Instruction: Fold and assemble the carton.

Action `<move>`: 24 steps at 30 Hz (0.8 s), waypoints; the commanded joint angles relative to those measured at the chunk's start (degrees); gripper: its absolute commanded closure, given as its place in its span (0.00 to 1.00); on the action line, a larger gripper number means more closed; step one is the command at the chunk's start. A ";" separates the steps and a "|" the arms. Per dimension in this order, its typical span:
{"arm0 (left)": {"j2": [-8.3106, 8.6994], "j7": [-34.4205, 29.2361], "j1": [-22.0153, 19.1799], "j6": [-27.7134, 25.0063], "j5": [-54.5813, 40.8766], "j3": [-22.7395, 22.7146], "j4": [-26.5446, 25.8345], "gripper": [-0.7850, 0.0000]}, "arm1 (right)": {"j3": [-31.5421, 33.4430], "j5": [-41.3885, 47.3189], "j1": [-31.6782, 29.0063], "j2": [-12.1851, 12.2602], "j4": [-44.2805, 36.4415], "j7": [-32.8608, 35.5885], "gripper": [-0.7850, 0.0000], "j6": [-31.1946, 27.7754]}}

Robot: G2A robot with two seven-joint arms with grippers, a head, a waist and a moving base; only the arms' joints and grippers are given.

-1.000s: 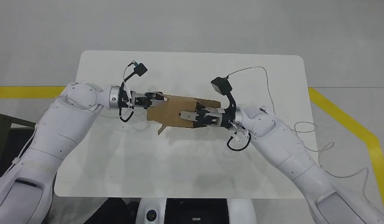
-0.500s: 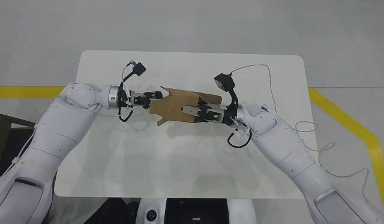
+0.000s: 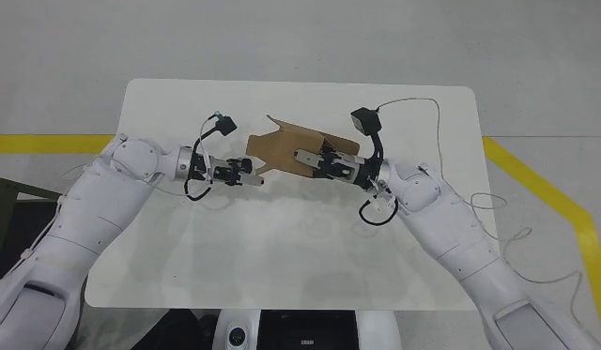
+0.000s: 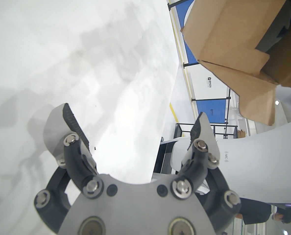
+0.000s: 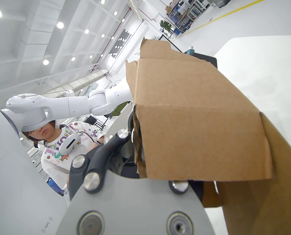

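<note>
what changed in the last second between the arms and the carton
The left end effector sank a little; it is still open and now clear of the carton. The right end effector carried the carton toward the far side of the table, turning it a little. The right end effector kept its grip throughout.

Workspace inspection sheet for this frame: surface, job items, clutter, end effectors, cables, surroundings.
surface: white table, rounded corners.
job's things: brown carton, partly opened, flaps not yet closed, over mid-table.
clutter: nothing seen.
end effectors: right end effector shut on the carton; left end effector open, empty, apart from the carton.
cables: thin cable loops from the right wrist camera over the table's far side.
surroundings: grey floor, yellow floor line.
</note>
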 commanded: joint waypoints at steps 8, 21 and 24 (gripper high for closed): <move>0.67 0.27 -0.96 -0.25 -4.42 -0.19 0.49 0.00 | -1.58 -1.56 0.63 -0.68 0.22 2.10 1.00 1.04; 0.81 0.18 -1.51 -0.17 -5.64 0.48 0.13 0.00 | -3.11 -0.04 1.58 -1.58 1.63 4.94 1.00 0.51; 0.90 0.03 -1.46 -0.02 -5.50 0.81 -0.23 0.00 | -3.08 -0.02 1.73 -1.71 2.09 5.07 1.00 0.25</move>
